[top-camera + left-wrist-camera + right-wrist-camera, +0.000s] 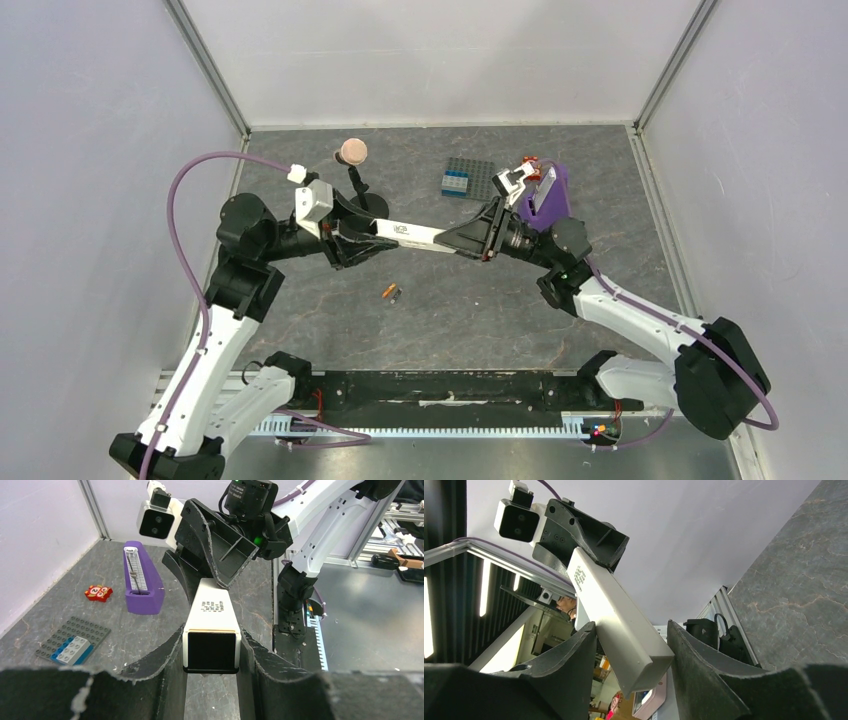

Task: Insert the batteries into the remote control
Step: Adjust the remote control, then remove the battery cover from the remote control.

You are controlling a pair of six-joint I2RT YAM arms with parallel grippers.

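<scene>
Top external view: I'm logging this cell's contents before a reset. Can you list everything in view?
white rectangular plastic remote control: one, white, held in the air mid-table between the two arms
small cylindrical batteries: two, one orange and one dark grey, lying together on the table nearer the arm bases than the remote
purple wedge-shaped metronome: one, purple with a pale slab, far right
grey studded baseplate: one, grey, carrying blue and white bricks, far centre
small red block: one, red, beside the metronome
pinkish round disc on a black post: one, far left
left fingers: two, black, clamped on one end of the remote
right fingers: two, black, either side of the other end, grip unclear
</scene>
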